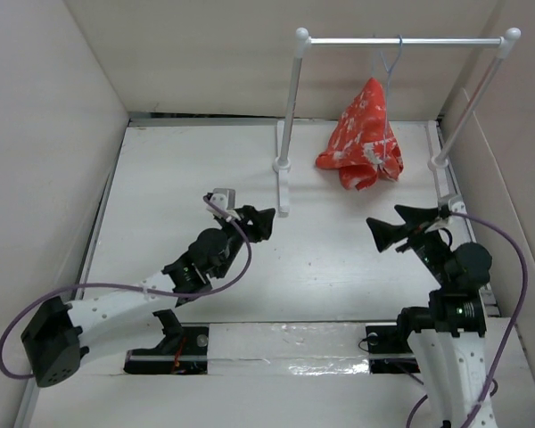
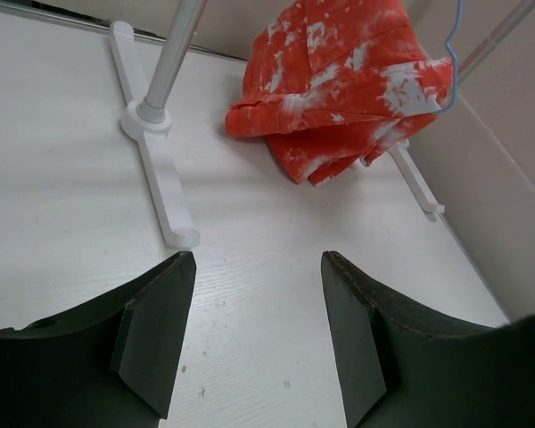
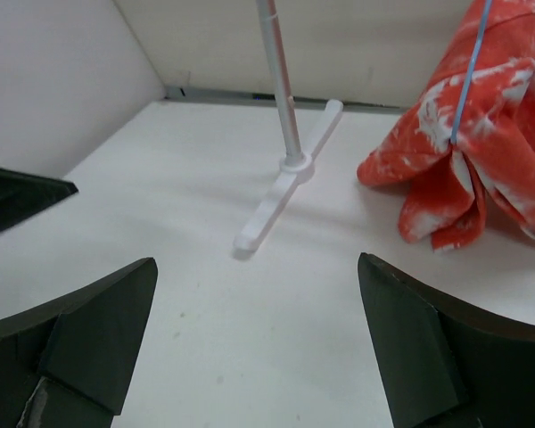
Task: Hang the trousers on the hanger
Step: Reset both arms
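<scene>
The trousers [image 1: 361, 138] hang bunched on the hanger [image 1: 389, 61] under the rail stand [image 1: 428, 40] at the desk's [image 1: 339, 267] far right, while the left fingers [image 1: 266, 217] are part open and the right fingers [image 1: 408, 214] gape wide, both empty, well short of the stand's left pole [image 1: 290, 116].

Bare table [image 1: 330, 267] lies open up to the rail stand [image 1: 292, 107] and draped trousers [image 1: 361, 134].

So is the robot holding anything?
Nothing. The left gripper is part open and the right gripper open, both empty; the red-orange white-speckled cloth trousers hang on the thin blue-grey wire hanger.
</scene>
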Controlling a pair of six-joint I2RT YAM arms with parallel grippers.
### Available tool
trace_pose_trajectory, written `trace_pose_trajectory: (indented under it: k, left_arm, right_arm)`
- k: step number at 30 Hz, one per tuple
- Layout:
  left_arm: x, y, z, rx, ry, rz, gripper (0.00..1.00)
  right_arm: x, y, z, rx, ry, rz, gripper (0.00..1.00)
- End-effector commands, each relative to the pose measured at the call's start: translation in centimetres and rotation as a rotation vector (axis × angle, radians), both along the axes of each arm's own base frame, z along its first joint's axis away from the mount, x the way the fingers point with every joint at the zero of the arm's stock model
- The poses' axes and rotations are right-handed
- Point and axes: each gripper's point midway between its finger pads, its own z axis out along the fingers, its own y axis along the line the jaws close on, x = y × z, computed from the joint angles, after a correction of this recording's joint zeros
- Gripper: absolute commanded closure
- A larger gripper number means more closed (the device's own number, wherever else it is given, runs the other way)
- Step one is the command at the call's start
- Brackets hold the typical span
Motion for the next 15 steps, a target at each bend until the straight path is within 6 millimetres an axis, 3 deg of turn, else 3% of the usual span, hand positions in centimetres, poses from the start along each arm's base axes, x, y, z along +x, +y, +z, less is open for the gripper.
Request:
trace_pose_trajectory:
  k: [1, 3, 5, 15]
  left_arm:
    - [-0.9, 2.6, 0.9, -0.093, 0.002, 0.063, 0.45]
    - [-1.4, 3.5, -0.6, -0.095, 0.038, 0.075, 0.45]
    - [-1.9, 4.4, -0.8, -0.107, 0.045, 0.084, 0.45]
    - [-2.7, 5.3, -0.9, -0.118, 0.069, 0.085, 0.44]
  right_arm:
    - [-2.6, -0.5, -3.0, -0.096, 0.081, -0.026, 0.00]
    - [-3.6, -0.9, -4.0, -0.112, 0.106, -0.045, 0.00]
    - [-3.7, -1.1, -4.5, -0.113, 0.111, -0.060, 0.00]
    - [-3.6, -1.8, -3.4, -0.106, 0.092, -0.104, 0.00]
